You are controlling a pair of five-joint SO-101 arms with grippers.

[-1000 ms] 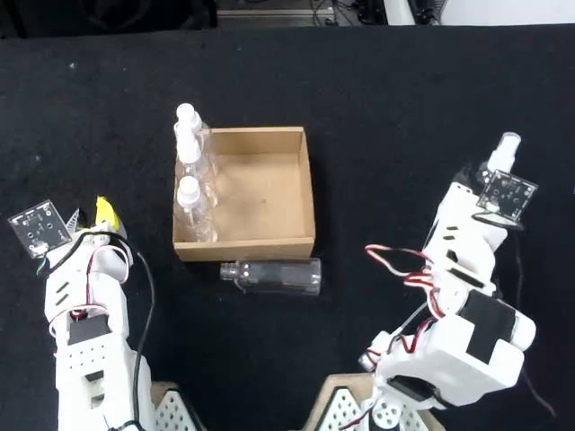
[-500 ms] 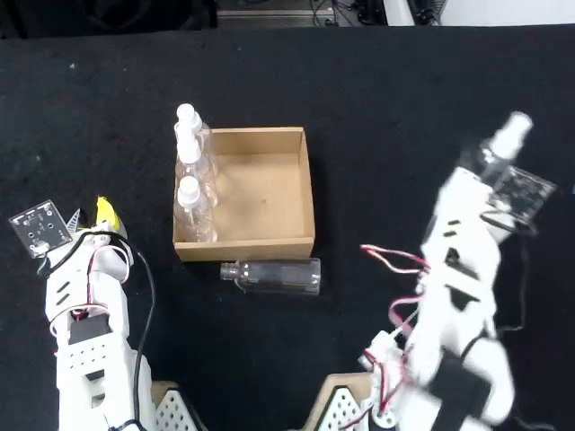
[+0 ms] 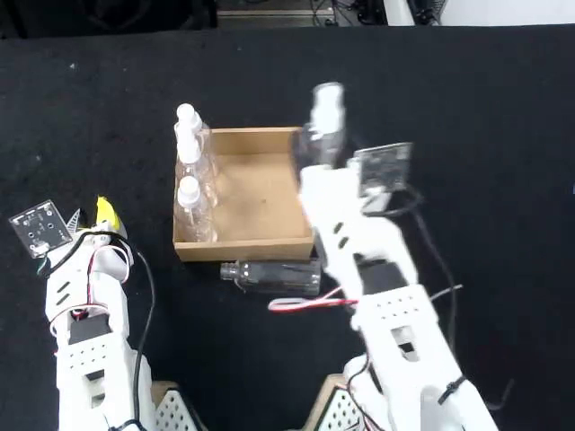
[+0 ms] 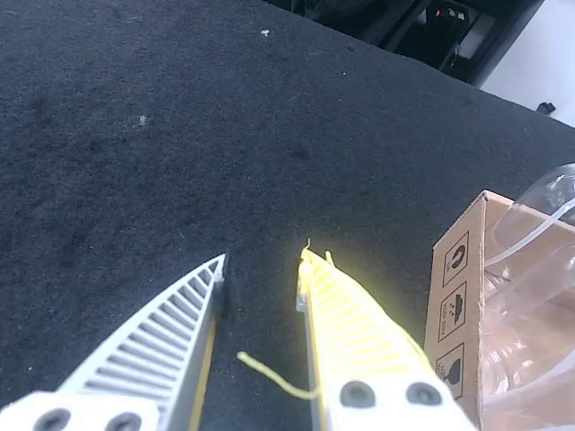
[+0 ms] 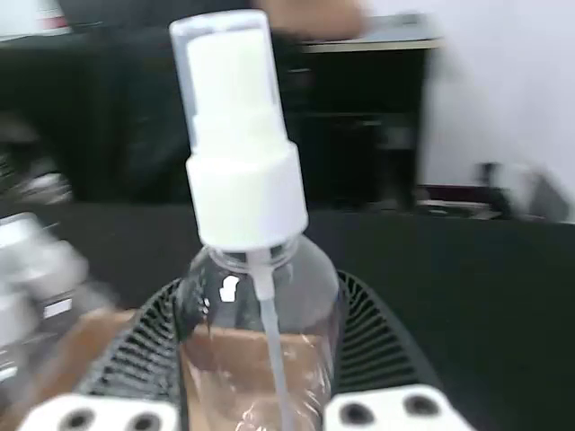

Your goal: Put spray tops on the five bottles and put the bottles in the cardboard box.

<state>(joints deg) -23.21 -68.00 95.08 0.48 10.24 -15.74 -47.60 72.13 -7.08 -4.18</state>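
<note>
The cardboard box [image 3: 244, 245] sits mid-table. Three clear bottles with white spray tops [image 3: 191, 176] stand along its left wall. Another clear bottle [image 3: 274, 276], with no top, lies on its side just in front of the box. My right gripper [image 3: 319, 160] is shut on a capped bottle [image 3: 326, 112], held upright over the box's right wall; the right wrist view has this bottle [image 5: 243, 189] between the black fingers [image 5: 377, 332]. Left of the box, my left gripper [image 3: 101, 214] hangs low and open over bare cloth [image 4: 263, 265] with nothing in it.
Black cloth covers the table [image 3: 449, 108]. In the left wrist view the box corner [image 4: 456, 301] and clear bottles [image 4: 530, 269] stand just beyond the yellow finger [image 4: 346, 323]. Open room lies to the far left and right of the box.
The right arm has swung left from the table's right side to the box's right wall, carrying the capped bottle. The left arm has kept still.
</note>
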